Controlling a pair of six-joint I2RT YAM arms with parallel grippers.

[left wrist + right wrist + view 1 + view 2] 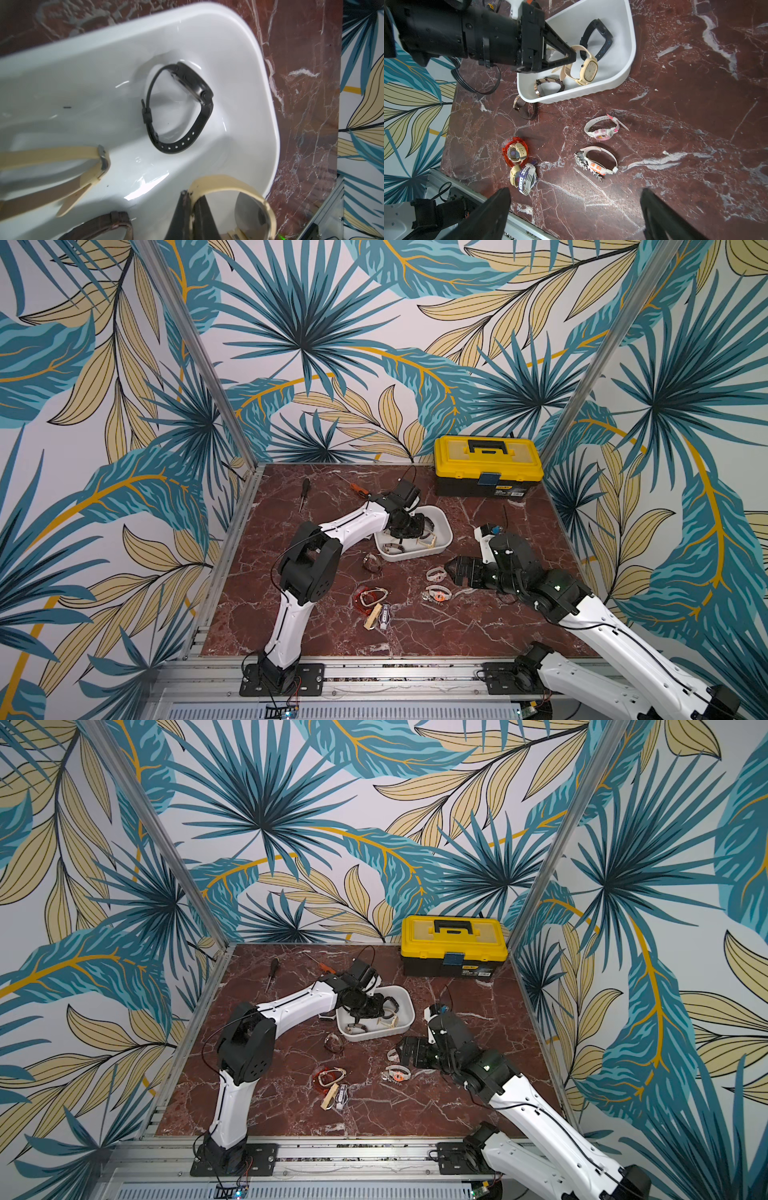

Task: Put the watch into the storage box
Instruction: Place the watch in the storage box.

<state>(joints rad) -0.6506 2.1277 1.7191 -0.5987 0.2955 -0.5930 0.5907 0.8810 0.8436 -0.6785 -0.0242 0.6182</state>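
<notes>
Right wrist view gives the clearest look. The left gripper is pinched shut on the strap of the cream watch and holds it inside the outline of the box. The left wrist view agrees: the two fingers are pressed together near their tips with the cream band squeezed between them. From there the band arcs away to the case, whose shiny back faces that camera. So the case sits just beside the fingertips, off to one side rather than between them. I cannot tell whether it already touches the box floor.

The watch looks light. Its band appears soft and rubbery, so it probably bends and lets the case swing or twist under a strap grip. The case looks stiff, and its glass face is the part most likely to be damaged by a knock against the box wall. The band seems the sensible place to hold: thin enough for narrow jaws, not slick like the polished back, and clear of the glass. A grip closer to the case would likely swing less.

A black watch and a brown watch already lie in the box, near the cream one.

The right gripper has its jaws wide apart and empty. It is above the table, near a pink watch and well apart from the box.
</notes>
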